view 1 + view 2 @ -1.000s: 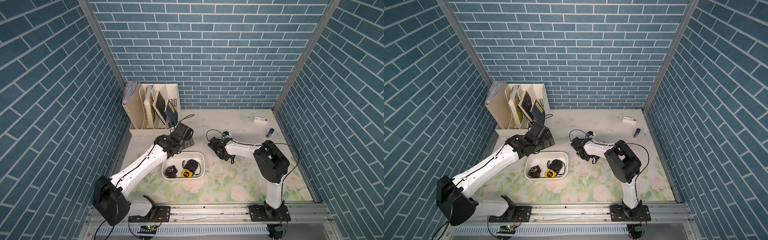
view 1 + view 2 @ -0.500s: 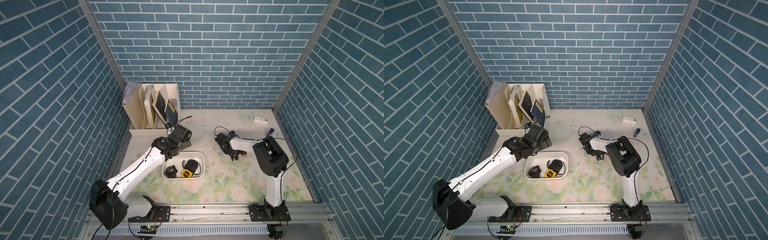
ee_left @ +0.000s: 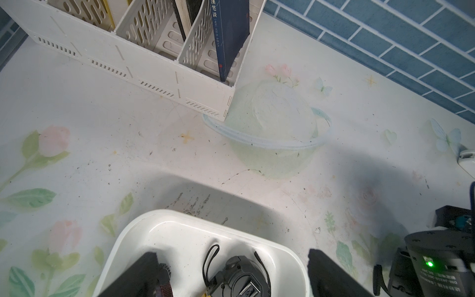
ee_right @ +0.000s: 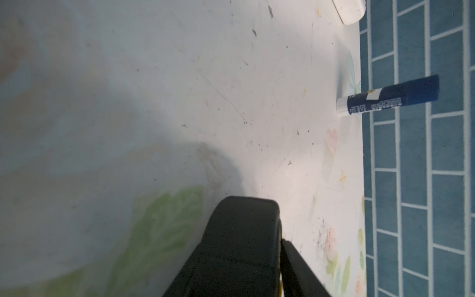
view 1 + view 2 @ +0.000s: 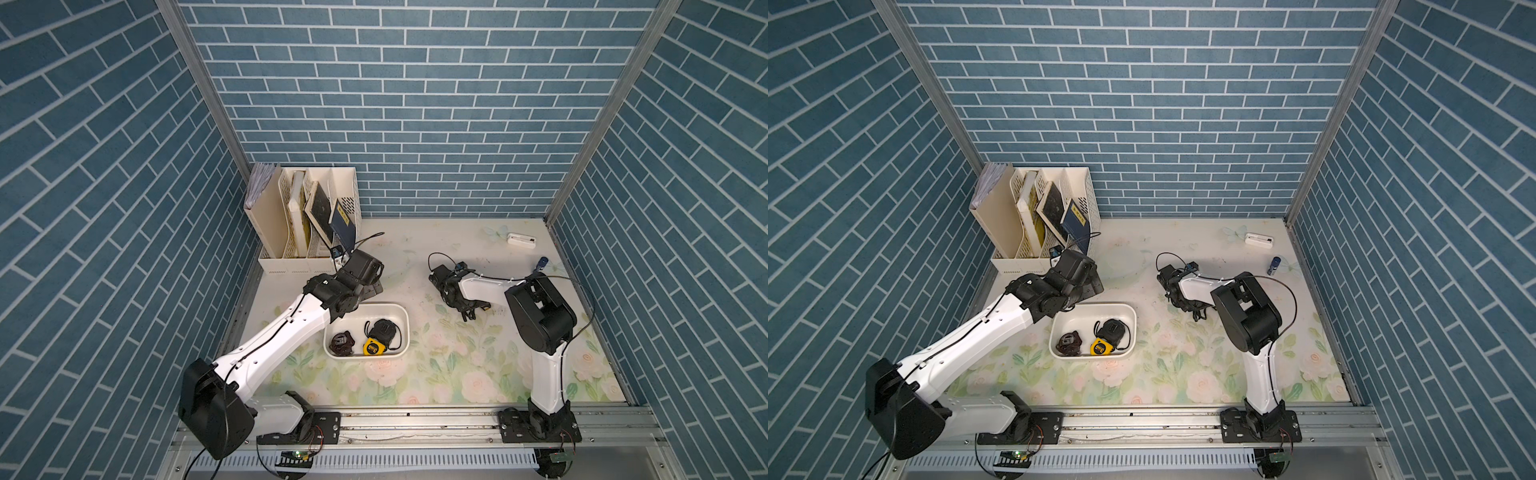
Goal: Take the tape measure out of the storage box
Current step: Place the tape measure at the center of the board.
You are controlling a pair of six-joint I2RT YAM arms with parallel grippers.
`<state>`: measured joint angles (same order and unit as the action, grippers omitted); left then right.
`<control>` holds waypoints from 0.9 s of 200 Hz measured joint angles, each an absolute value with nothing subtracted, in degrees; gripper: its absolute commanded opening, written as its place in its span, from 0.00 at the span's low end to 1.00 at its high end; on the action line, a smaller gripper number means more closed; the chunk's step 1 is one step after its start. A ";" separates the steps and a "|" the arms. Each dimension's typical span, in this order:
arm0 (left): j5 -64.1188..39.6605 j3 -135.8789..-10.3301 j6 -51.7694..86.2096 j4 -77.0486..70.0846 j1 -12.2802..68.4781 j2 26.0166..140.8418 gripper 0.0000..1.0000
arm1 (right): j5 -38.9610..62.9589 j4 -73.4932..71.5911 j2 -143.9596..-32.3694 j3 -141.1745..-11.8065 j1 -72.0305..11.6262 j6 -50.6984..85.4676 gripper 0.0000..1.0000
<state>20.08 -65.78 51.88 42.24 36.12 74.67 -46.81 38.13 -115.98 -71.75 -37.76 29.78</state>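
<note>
Now, the yellow tape measure [image 5: 372,347] is lying inside the storage box [image 5: 376,312], near its front wall. It is just beside a black tape measure [image 5: 384,331] with a strap and a dark coiled item [image 5: 341,343]. The left gripper [image 3: 232,254] is hanging over the back part of the box, and its jaws are standing wide apart, holding nothing. The right gripper [image 5: 471,312] is pointing down at the flowered table [image 5: 415,257], well apart from the box on its right side. In the right wrist view a black rounded case [image 4: 239,244] with a yellow edge, looking like a tape measure, is lying against one finger [image 4: 298,267]. I cannot tell if the jaws are pressing it or are loose. A blue glue stick [image 4: 385,96] is standing near the side wall. The cream file organizer [image 5: 270,216] is standing in the back left corner.
</note>
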 measured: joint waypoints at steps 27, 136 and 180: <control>19.86 -65.78 51.86 42.22 36.12 74.67 0.96 | -47.07 38.11 -115.59 -71.75 -37.71 29.69 0.64; 19.66 -66.41 50.19 43.83 36.12 76.79 0.97 | -30.22 31.86 -103.18 -71.26 -39.68 26.92 0.76; 17.28 -64.88 47.86 44.45 37.45 78.96 0.99 | -25.87 27.18 -88.38 -67.37 -36.10 27.00 0.76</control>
<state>17.28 -64.88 47.86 44.45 37.45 78.96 -25.87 27.18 -88.38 -67.37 -36.10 27.00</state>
